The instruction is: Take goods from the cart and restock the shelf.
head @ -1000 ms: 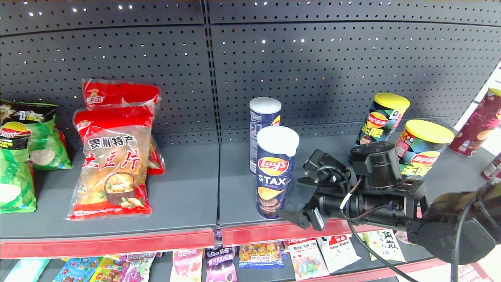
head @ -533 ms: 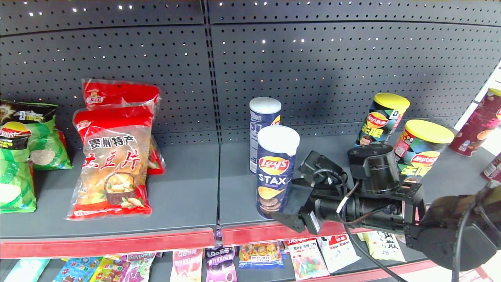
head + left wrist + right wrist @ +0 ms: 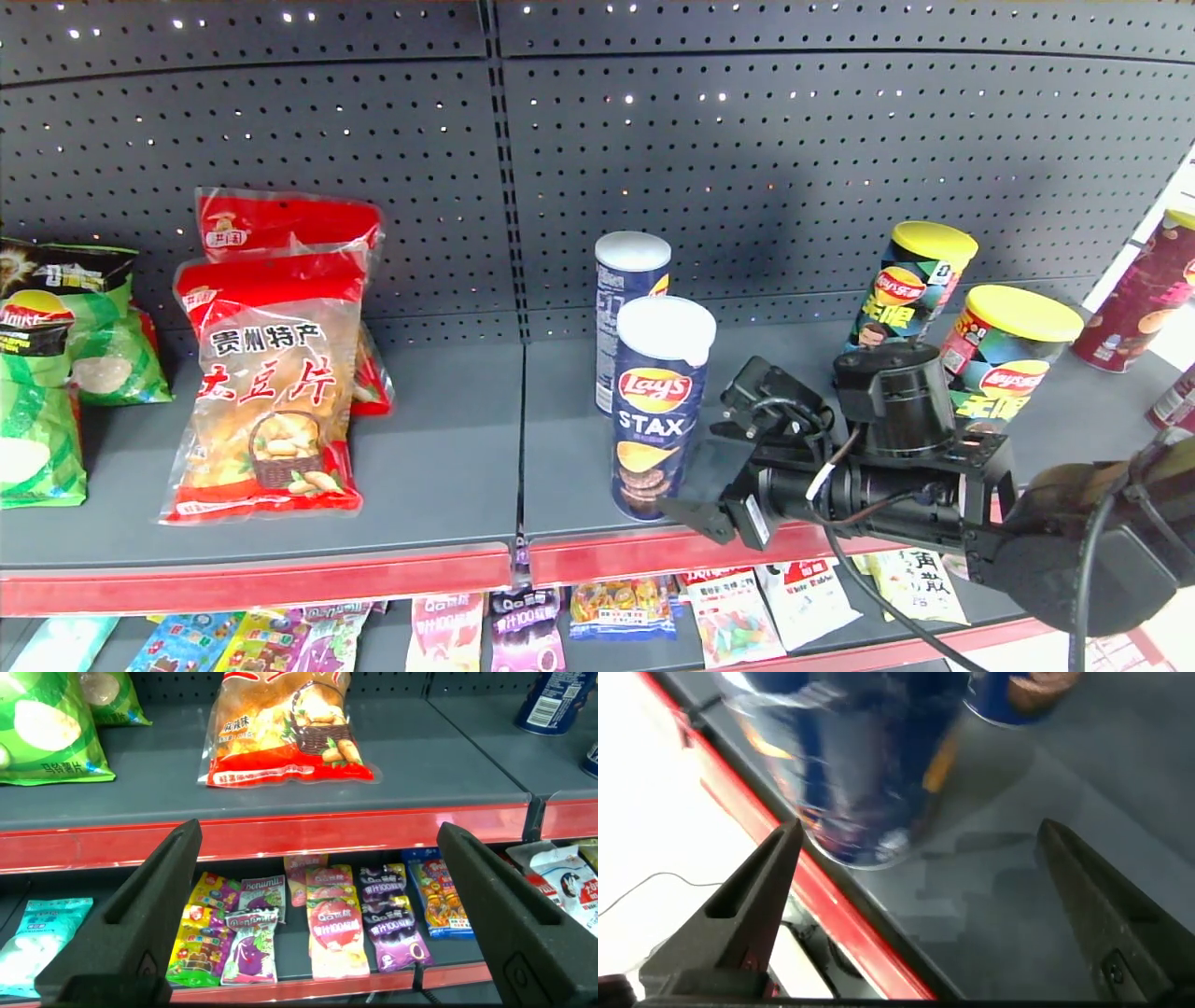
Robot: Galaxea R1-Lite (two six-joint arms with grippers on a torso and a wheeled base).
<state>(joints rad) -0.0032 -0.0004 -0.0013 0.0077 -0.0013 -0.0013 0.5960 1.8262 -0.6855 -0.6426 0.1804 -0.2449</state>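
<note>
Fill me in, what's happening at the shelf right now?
The right gripper sits open at the base of the front blue can, which stands upright near the front edge of the shelf, ahead of a second blue can. The can is not clamped; it looks either just set down or about to be gripped. The left gripper is open and empty, facing the sweets packs one level down.
</note>
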